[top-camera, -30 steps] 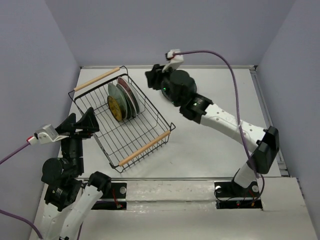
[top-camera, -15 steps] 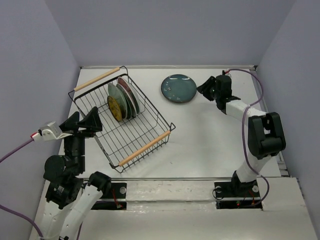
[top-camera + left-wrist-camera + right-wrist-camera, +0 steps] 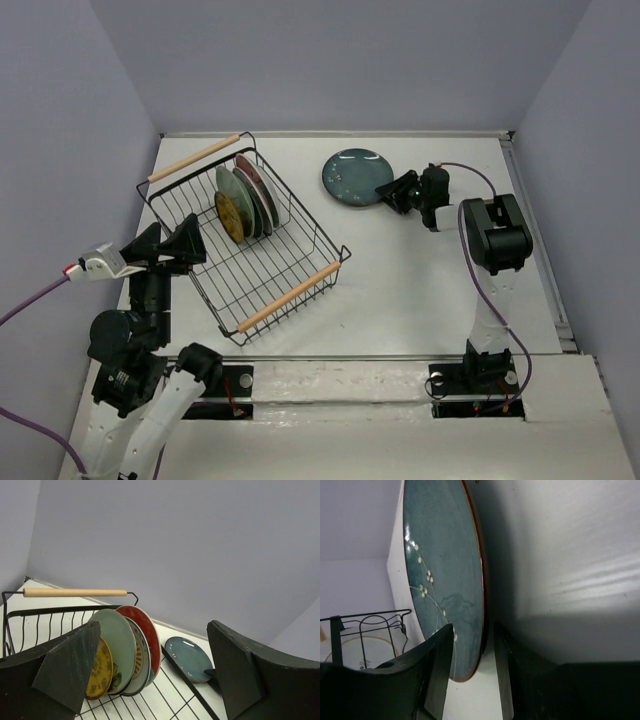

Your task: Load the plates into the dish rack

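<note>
Teal plate (image 3: 445, 570) edge sits between right fingers (image 3: 439, 672).

A black wire rack (image 3: 215, 280) sits skewed on the left of the desk (image 3: 420, 290), with a pale wooden handle (image 3: 195, 157) at its far end and another at its near end. Plates stand on edge, packed close, in its far half: a small yellow plate (image 3: 100, 669) in front, a mint plate (image 3: 116, 647) behind it, and a red plate (image 3: 149, 630) at the back. A dark teal plate (image 3: 356, 177) with tiny white flowers lies flat on the desk, right of the rack and apart from it.
</note>
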Controlling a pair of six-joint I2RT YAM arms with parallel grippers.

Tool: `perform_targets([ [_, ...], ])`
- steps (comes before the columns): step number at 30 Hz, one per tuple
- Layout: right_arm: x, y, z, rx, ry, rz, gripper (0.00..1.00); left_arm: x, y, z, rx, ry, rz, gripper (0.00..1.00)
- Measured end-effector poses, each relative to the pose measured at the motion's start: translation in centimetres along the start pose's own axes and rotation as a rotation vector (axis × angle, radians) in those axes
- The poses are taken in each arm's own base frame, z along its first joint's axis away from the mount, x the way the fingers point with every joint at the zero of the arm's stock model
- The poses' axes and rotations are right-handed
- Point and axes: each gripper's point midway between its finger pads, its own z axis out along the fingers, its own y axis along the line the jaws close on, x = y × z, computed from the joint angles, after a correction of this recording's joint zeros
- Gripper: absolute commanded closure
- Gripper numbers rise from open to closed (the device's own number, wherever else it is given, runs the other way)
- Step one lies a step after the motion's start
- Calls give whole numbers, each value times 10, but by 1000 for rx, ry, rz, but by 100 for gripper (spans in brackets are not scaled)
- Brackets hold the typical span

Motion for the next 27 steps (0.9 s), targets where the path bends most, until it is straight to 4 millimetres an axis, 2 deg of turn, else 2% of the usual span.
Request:
perform_targets([
  [4,0,7,19,-73,19,48,65,0,0,0,2,-2,-1,1],
  [7,-2,9,32,-112,30,94,93,0,0,0,1,-2,-1,1],
  [10,-3,10,39,-131,40,129,93,-1,0,0,1,-2,-1,1],
  [15,-4,8,32,-108,15,133,93,-1,0,0,1,-3,-1,1],
  [18,-3,9,8,-46,-18,106,93,-1,0,0,2,-3,-1,1],
  [21,-11,15,-30,47,-75,7,93,-1,-1,0,6,-4,-2,1],
  [24,-28,50,-71,67,-152,-127,93,0,-2,0,12,-3,-3,1],
  [27,-47,108,-121,54,-287,-310,93,1,-3,1,16,0,-2,1],
])
